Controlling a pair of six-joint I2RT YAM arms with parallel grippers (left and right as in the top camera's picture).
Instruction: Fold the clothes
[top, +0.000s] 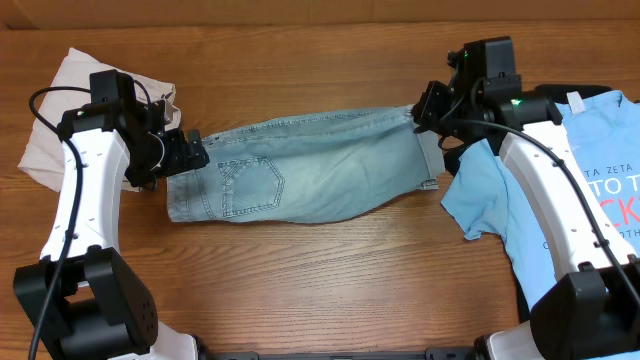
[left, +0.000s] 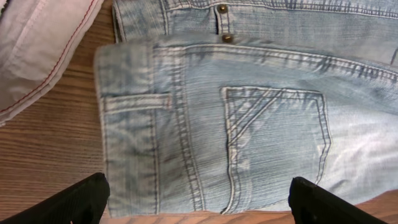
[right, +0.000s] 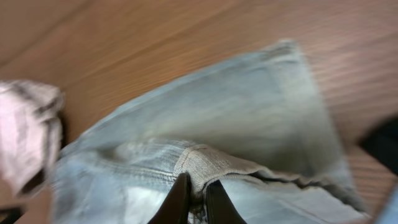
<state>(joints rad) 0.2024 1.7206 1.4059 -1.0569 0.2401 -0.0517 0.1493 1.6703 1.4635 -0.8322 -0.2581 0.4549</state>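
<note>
I have the shorts (top: 300, 170) partly lifted off the tabletop (top: 320, 290) at the hem end, their long axis running side to side between my two arms, waistband (left: 127, 143) toward the left arm and leg hem (right: 205, 162) toward the right. The right end effector (top: 428, 108) is pressed together on a raised fold of denim at the hem end; its wrist view shows both fingertips pinching the cloth. The left end effector (top: 185, 152) is spread wide and holds nothing. It hovers over the waistband end, with the back pocket (left: 273, 143) straight ahead of it and the shorts' near edge between its fingers. The beige cloth (top: 60, 110) sits just beyond the waistband on the left, and the T-shirt (top: 590, 170) lies under the right arm, touching or nearly touching the hem end. I judge the next move turns on that axis: each arm is already at its own end, so the left only needs to drop and pinch the waistband before one end is carried over the other.
</note>
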